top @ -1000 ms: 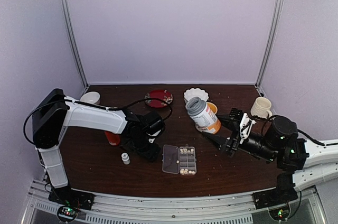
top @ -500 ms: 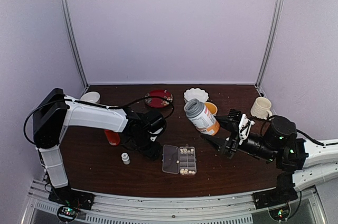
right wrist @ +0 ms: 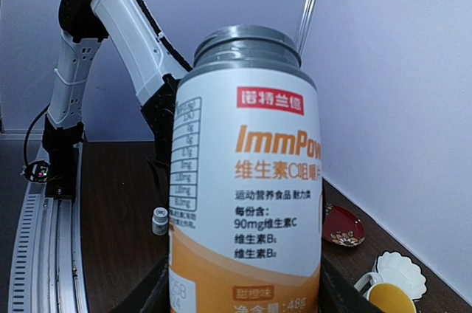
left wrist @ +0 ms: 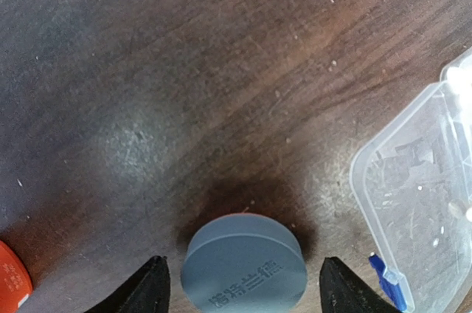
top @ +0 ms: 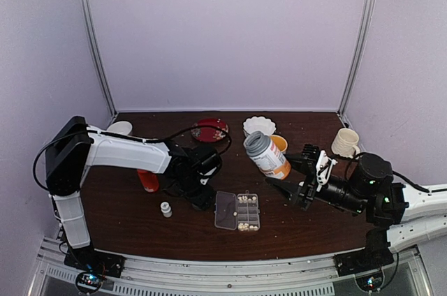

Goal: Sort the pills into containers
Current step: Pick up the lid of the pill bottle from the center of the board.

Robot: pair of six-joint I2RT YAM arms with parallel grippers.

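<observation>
The clear pill box (top: 237, 211) lies open near the table's front, its lid (left wrist: 413, 202) flat to the left. Pale pills (top: 244, 225) fill some of its cells. My left gripper (top: 202, 197) is open and low over the table, left of the box. Its fingertips (left wrist: 156, 287) stand either side of a grey-blue bottle cap (left wrist: 243, 269) that lies on the wood. My right gripper (top: 288, 172) is shut on a large white and orange vitamin bottle (top: 268, 156), held tilted and uncapped above the table. The bottle fills the right wrist view (right wrist: 247, 202).
A small white vial (top: 165, 209) and an orange bottle (top: 148, 181) stand left of the box. A red plate (top: 209, 129), a white scalloped bowl (top: 259, 126), a yellow cup (top: 281, 142), a mug (top: 345, 142) and a white bowl (top: 120, 128) sit at the back.
My right gripper has kept the bottle almost still. My left gripper has crept a little over the cap.
</observation>
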